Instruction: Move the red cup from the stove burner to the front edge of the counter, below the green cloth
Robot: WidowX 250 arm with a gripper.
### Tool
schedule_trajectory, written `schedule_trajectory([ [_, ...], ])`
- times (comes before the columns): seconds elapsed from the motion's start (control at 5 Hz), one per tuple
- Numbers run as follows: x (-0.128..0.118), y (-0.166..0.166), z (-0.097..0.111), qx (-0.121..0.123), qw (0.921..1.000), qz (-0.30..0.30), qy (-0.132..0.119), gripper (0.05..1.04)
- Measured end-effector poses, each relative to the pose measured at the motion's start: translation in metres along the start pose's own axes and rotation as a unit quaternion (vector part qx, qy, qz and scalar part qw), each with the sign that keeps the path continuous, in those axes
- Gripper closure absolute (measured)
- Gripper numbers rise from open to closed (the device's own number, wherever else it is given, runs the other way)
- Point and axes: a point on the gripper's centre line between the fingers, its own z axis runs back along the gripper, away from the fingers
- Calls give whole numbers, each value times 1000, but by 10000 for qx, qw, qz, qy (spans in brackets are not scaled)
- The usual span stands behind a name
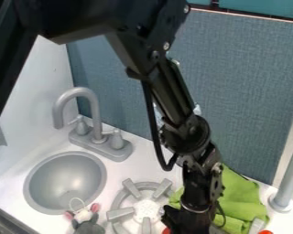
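Hanging low in the camera view, the black gripper (188,224) hides whether its jaws are open or closed. Just beside them lie a crumpled green cloth (239,196) and the stove burner (120,214); farther off, a plush mouse (88,225). What's done or left, I can't tell.

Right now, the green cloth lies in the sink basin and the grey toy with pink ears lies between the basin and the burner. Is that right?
Not quite: the green cloth isn't in the sink basin. The camera view shows it crumpled on the counter right of the burner. The grey toy is as you say.
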Motion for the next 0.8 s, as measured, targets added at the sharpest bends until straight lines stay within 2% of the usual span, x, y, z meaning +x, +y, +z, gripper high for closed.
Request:
schedule_trajectory([
  [0.2, -4, 2, 4, 61, 9998, 148, 82, 424],
  [0.4, -2, 5, 25, 205, 9993, 284, -151, 140],
  [0.6, -5, 4, 59, 372, 9984, 344, -252, 78],
  [0.8, -6, -20, 104, 787, 9964, 46, -313, 82],
])
